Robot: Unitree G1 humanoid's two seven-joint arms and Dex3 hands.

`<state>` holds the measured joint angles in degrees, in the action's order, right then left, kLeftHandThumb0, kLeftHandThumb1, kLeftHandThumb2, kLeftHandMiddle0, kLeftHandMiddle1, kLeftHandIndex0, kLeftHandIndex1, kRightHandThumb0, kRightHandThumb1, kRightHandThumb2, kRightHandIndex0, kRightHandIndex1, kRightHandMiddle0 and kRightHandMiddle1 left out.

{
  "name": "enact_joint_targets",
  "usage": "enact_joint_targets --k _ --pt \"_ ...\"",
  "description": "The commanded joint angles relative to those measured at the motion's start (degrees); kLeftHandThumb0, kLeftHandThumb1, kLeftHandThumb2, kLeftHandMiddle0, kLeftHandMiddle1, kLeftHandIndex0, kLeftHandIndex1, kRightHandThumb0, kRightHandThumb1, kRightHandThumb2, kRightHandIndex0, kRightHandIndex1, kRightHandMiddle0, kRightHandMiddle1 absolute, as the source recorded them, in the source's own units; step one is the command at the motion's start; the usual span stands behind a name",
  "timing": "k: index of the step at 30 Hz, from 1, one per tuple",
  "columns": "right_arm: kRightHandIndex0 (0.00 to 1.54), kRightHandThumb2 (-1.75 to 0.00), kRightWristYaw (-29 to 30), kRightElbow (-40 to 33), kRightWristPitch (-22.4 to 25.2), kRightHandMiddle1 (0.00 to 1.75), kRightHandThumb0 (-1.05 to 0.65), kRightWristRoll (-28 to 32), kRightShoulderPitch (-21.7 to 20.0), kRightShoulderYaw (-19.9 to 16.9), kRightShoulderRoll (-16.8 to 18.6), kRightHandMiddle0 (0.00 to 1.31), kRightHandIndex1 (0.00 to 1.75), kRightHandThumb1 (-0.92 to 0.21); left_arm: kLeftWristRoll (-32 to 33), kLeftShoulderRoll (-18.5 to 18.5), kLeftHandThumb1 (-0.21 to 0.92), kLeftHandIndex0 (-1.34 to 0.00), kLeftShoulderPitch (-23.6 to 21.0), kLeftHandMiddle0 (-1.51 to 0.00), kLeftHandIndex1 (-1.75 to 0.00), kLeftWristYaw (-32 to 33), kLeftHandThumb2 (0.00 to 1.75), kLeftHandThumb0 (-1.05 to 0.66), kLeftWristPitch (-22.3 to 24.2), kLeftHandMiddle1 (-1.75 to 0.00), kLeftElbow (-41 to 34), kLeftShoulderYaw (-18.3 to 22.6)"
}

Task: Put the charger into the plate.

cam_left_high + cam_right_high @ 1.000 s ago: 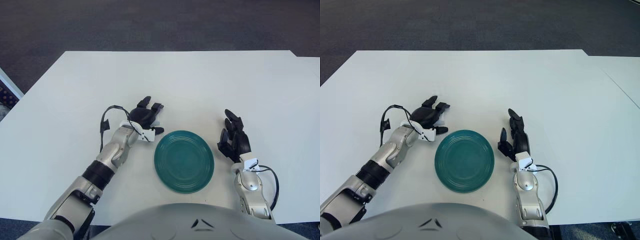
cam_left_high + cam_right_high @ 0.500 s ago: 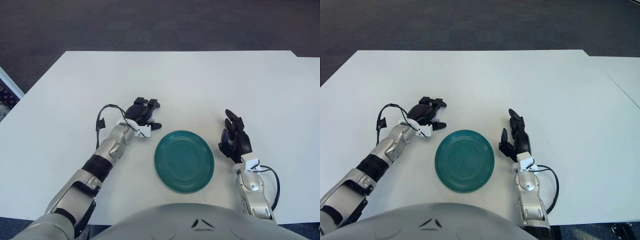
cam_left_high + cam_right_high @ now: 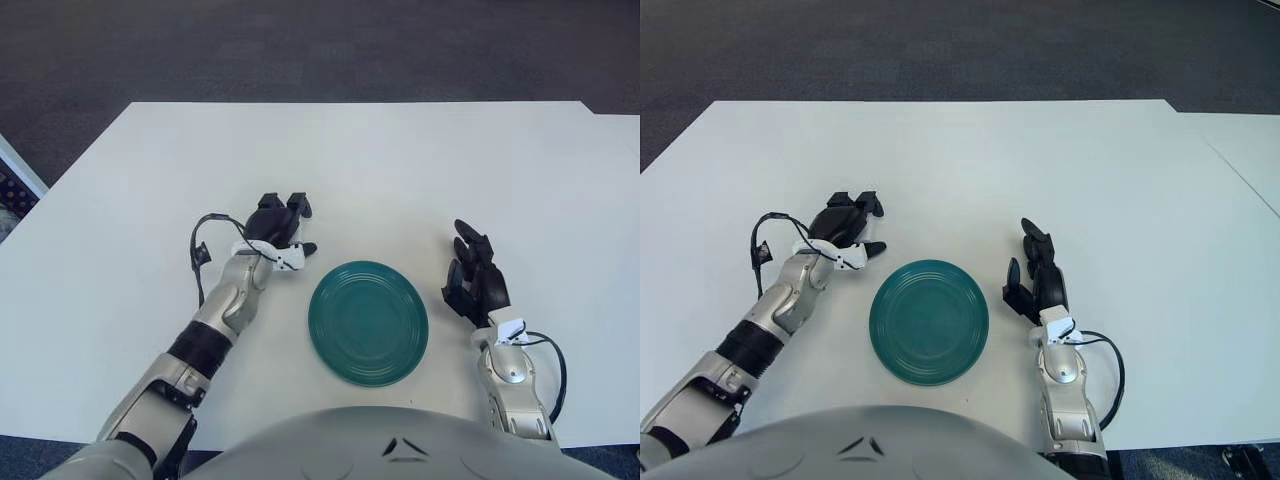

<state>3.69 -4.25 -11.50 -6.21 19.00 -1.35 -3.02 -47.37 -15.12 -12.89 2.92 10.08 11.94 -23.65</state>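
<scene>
Drawn back leftward, left robot hand [image 3: 277,226] curls beside plate [image 3: 368,322]; charger unseen.

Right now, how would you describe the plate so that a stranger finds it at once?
On the white table, look at the near edge, between the two robot hands. The plate is a round teal dish with nothing on it, the only coloured thing there.

You see a white table [image 3: 400,160] filling most of both views, its surface plain and matte. Beyond its far edge lies dark grey carpeted floor [image 3: 300,50]. At the right edge, a second white surface [image 3: 1250,150] sits just beside the table, a thin seam between them. At far left, a patterned strip [image 3: 12,190] shows below the table's edge.
</scene>
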Motion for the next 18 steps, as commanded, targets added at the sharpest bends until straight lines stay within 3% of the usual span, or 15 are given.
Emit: enact_joint_targets --k 1,10,18 --pt "0.23 -0.95 -0.31 1.68 1.37 0.48 -0.71 0.11 0.98 -0.48 -0.43 0.00 0.01 -0.92 1.67 1.17 0.34 -0.58 2.56 -0.92 -1.75 -2.03 1.28 -0.46 3.56 -1.75 -0.06 0.70" --pt "0.23 -0.95 -0.55 0.28 1.75 0.49 -0.71 0.48 1.33 -0.43 -0.43 0.00 0.00 -0.92 4.81 3.32 0.30 -0.62 3.07 -1.05 -1.75 -3.47 1.34 -0.47 7.10 -1.75 -2.51 2.12" --pt "0.25 -0.92 -0.84 -0.15 1.91 0.55 -0.69 1.93 1.34 -0.78 -0.02 0.00 0.01 -0.92 5.33 3.94 0.31 -0.61 3.35 -1.10 -1.75 -1.26 1.32 -0.47 7.01 -1.75 -3.11 2.41"
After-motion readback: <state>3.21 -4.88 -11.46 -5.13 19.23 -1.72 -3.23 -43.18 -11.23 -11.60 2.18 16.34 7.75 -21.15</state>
